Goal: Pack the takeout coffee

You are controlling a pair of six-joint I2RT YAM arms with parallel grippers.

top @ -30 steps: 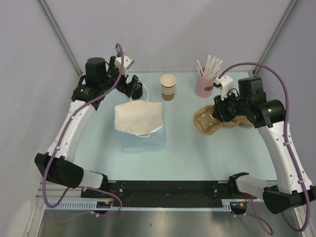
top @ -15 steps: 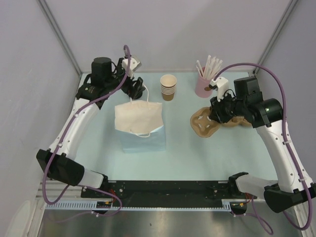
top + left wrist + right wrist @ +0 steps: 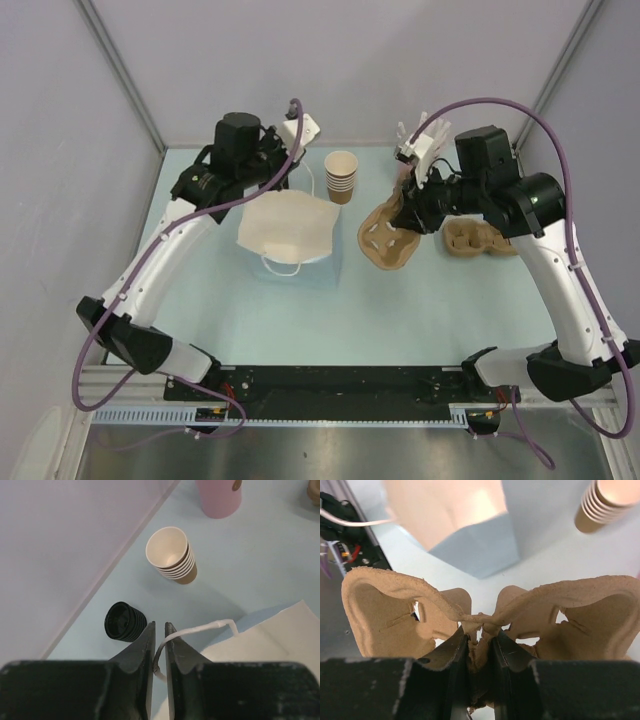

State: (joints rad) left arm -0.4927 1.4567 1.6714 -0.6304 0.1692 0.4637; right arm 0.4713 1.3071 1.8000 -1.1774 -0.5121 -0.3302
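One bag (image 3: 288,228), one cup stack (image 3: 341,176), two trays (image 3: 478,238), one in right tool (image 3: 480,635).

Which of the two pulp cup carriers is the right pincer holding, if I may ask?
The carrier nearer the paper bag, pinched at its centre by the right pincer; the other carrier lies untouched on the table.

Blue table (image 3: 420,310) holds bag (image 3: 285,225), cup stack (image 3: 341,178) — black lids (image 3: 125,622)
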